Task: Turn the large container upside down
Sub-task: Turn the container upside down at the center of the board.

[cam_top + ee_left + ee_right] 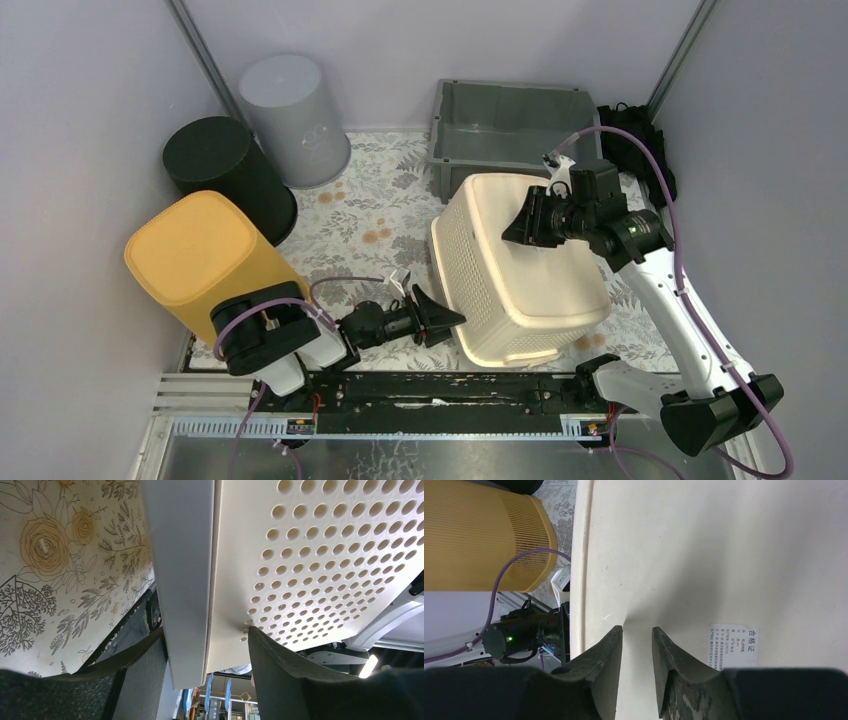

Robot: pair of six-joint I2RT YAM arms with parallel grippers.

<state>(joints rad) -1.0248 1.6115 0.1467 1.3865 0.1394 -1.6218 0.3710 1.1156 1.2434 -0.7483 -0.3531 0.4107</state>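
The large container [520, 290], a cream perforated basket, sits bottom-up on the flowered tablecloth [380, 215], right of centre and just in front of a grey tote [500, 125] at the back wall. Plain grey panels [90, 120] close the bay on three sides. A yellow bin [205, 250], a black bin [225, 165] and a pale grey bin [295, 115] stand along the left, all bottom-up. A black rail [430, 390] runs along the near edge.

My left gripper [450, 322] reaches in low, its jaws set wide on either side of the basket's rim. I cannot tell whether they pinch it.

My right gripper [515, 225] rests on the basket's flat upturned base beside a printed label [735, 647], jaws parted by a narrow gap with nothing between them.
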